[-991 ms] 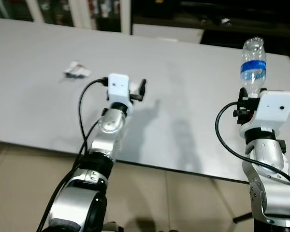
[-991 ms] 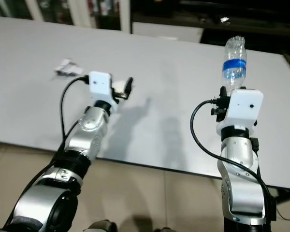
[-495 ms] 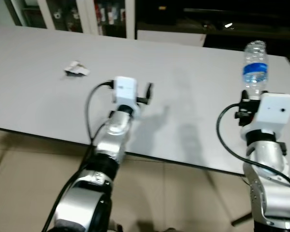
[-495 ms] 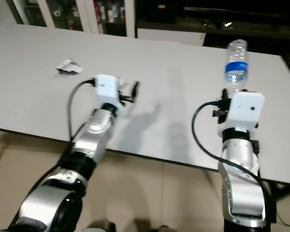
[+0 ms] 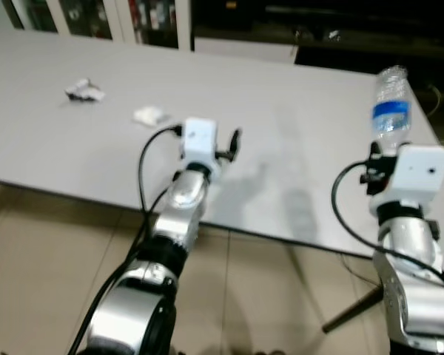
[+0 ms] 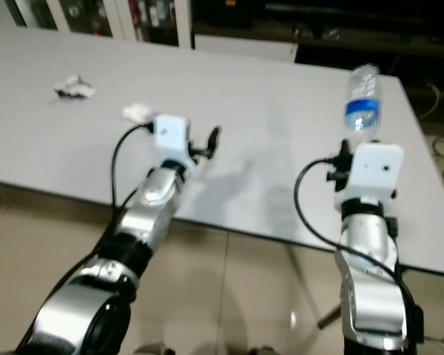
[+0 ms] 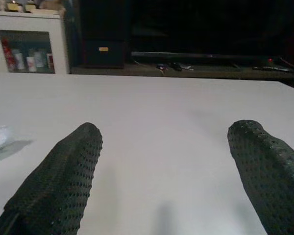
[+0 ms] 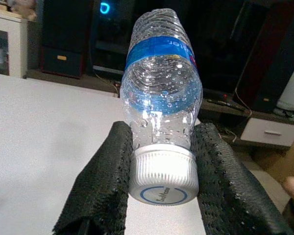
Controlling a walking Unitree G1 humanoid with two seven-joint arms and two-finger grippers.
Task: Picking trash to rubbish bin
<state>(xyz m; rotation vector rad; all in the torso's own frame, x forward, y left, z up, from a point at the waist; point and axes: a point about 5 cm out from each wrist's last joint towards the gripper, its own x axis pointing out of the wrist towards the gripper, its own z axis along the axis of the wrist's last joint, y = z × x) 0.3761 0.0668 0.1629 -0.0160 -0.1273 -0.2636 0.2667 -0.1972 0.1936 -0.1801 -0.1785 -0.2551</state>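
The right tool [image 8: 159, 196] pinches an upturned bottle [image 8: 160, 103] by its cap, probably for binning; the left tool [image 7: 161, 186], spread, hovers above the surface [image 5: 311, 148] near its front edge.

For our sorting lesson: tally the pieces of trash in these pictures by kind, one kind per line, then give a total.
Plastic bottle, held by the right gripper: 1
Crumpled paper scraps on the table, one and another: 2
Total: 3
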